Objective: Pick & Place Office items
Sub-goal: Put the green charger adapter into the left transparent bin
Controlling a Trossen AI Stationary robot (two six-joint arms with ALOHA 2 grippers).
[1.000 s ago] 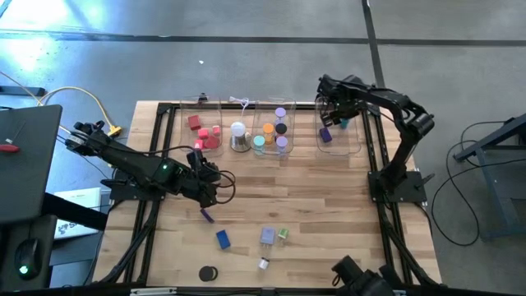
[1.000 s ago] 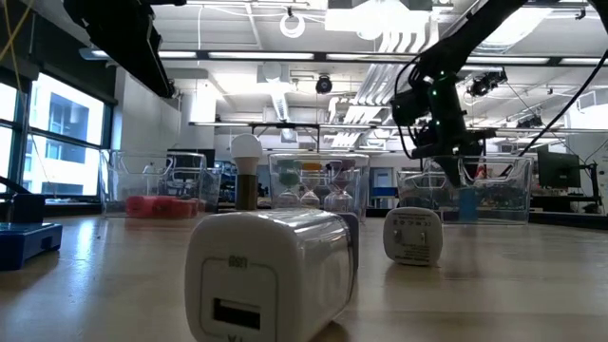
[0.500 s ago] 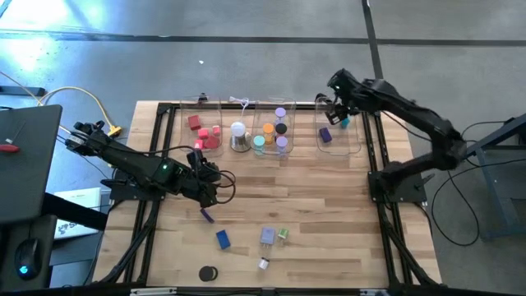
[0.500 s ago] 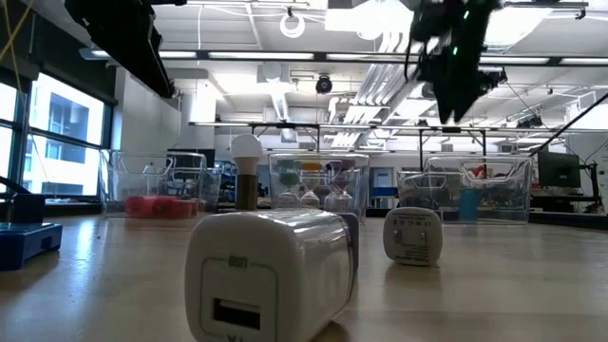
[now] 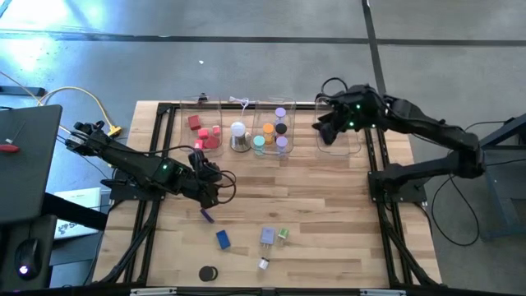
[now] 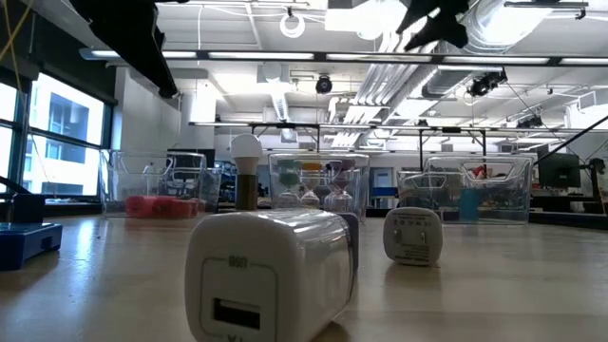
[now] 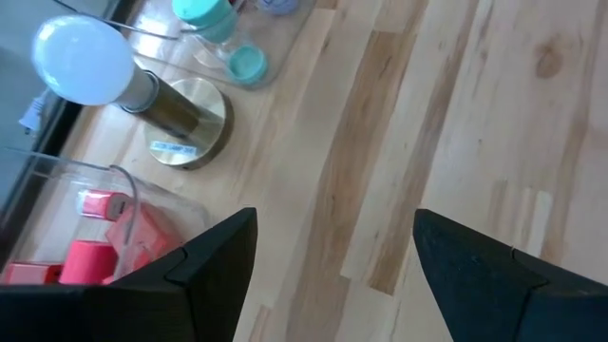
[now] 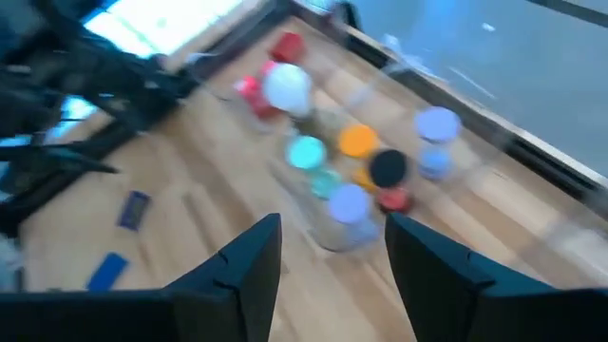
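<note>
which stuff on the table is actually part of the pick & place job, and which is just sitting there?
Job items:
- red pieces in the left clear bin
- coloured pieces in the middle bin
- purple piece, blue block, black disc, white adapters loose on the table

Just lying about:
- white dome lamp
- black laptop off the table's left edge

Far edge of table [image 5: 329,189]: three bins in a row, with a lamp [image 5: 238,136] between the left bin [image 5: 203,123] and the middle bin [image 5: 272,127].
Left bin: several blocks [image 5: 205,136] inside.
Middle bin: cylinders [image 5: 269,136] standing inside.
Right bin [image 5: 339,141]: under my right gripper [image 5: 325,127].
My left gripper [image 5: 215,182]: over the table, in front of the left bin.
Near half of table: a clip [image 5: 206,215], a block [image 5: 223,239], three chargers [image 5: 269,237] and a disc [image 5: 207,273], lying apart.
</note>
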